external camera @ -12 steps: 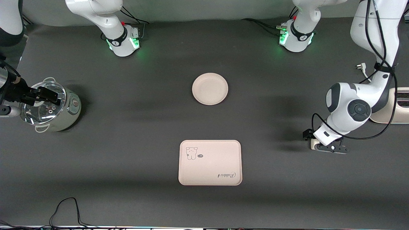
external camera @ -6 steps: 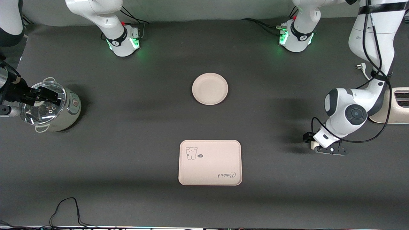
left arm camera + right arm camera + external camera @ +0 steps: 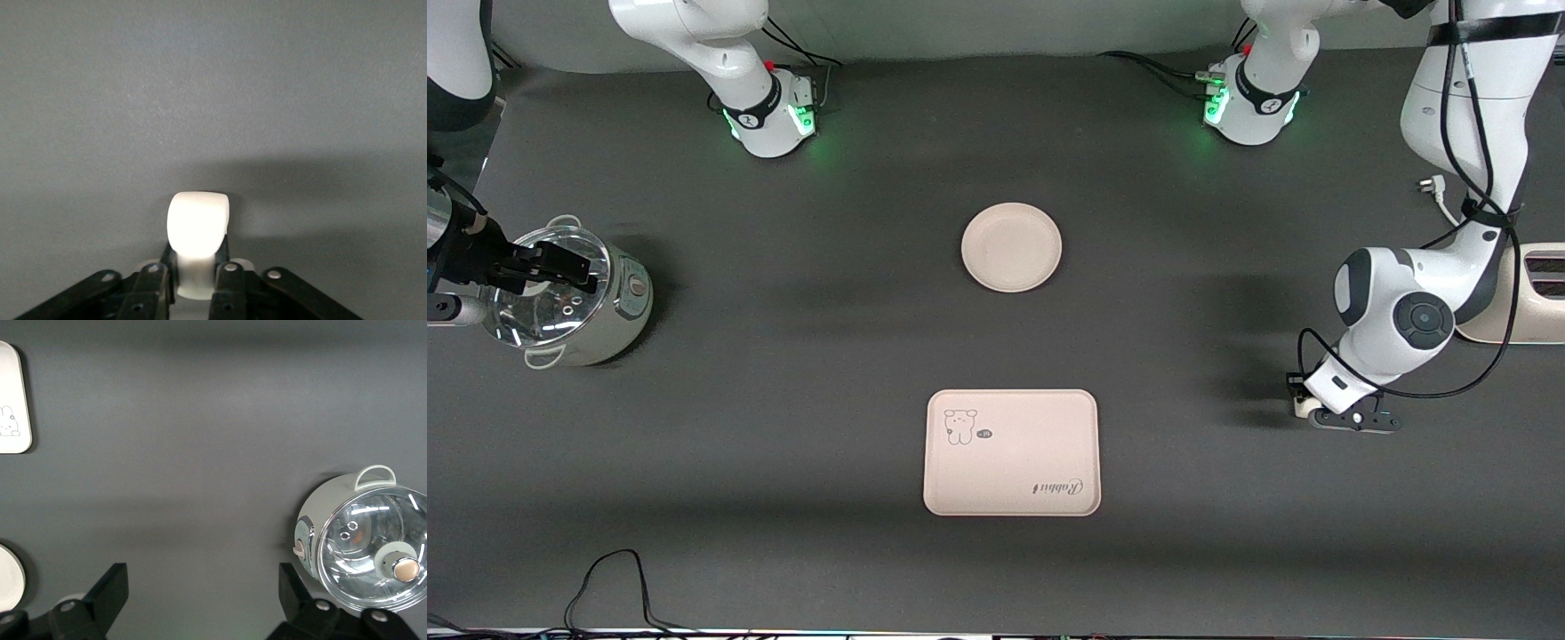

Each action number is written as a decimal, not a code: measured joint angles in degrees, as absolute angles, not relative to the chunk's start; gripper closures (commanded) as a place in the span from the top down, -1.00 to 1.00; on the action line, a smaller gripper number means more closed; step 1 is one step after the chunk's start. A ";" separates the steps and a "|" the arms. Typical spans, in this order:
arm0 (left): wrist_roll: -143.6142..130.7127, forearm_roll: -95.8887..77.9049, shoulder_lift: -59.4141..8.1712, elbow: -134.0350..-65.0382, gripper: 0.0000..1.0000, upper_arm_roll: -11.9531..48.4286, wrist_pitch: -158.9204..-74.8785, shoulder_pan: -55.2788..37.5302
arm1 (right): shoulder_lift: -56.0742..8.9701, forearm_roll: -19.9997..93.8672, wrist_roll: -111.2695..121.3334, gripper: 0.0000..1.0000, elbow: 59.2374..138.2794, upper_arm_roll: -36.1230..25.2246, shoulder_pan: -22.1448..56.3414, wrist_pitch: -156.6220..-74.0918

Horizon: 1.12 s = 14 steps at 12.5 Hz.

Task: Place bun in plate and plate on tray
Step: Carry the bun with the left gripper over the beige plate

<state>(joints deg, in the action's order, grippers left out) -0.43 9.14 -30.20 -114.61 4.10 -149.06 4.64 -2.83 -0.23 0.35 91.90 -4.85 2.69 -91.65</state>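
L gripper (image 3: 195, 283), at right edge of front view, pinches bun (image 3: 197, 230) low on table w/ fingers pressed in; lift straight up, then carry to plate (image 3: 1011, 246) at centre; R gripper (image 3: 200, 600) waits spread over pot (image 3: 569, 298)

The counter (image 3: 783, 373) is covered with matt dark cloth; the bun (image 3: 197, 230) looks smooth; the pot lid (image 3: 373, 550) is glossy glass.

Overhead lighting was even and moderately bright, casting soft, diffuse shadows across the dark table (image 3: 783, 356). The bun (image 3: 197, 230) appeared overexposed in the left wrist view. Glare streaked the pot's glass lid (image 3: 373, 547).
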 measured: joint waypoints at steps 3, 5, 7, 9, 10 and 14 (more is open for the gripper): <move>-0.81 7.56 -24.59 -113.20 -1.00 7.61 -139.70 4.23 | -2.83 -0.23 0.35 1.00 92.16 -4.85 2.69 -91.65; -1.60 2.98 -17.78 -112.69 -1.00 13.29 -130.50 3.56 | -2.83 -0.23 0.35 1.00 92.18 -4.85 2.69 -91.65; -7.06 -0.91 -11.64 -112.80 -1.00 20.30 -124.99 2.42 | -2.83 -0.23 0.35 1.00 92.22 -4.85 2.69 -91.65; -20.15 -1.57 -8.13 -113.01 -1.00 26.49 -123.59 -2.25 | -2.83 -0.23 0.35 1.00 92.24 -4.85 2.69 -91.65; -27.49 -0.85 -7.66 -113.26 -1.00 27.93 -123.63 -6.85 | -2.83 -0.23 0.35 1.00 92.25 -4.85 2.68 -91.65; -48.44 5.52 -11.68 -115.19 -1.00 28.52 -126.75 -21.19 | -2.83 -0.23 0.35 1.00 92.30 -4.85 2.68 -91.65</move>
<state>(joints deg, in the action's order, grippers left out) -48.44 5.52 -11.68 -115.19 28.52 -126.75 -21.19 -2.83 -0.23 0.35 92.30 -4.85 2.68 -91.65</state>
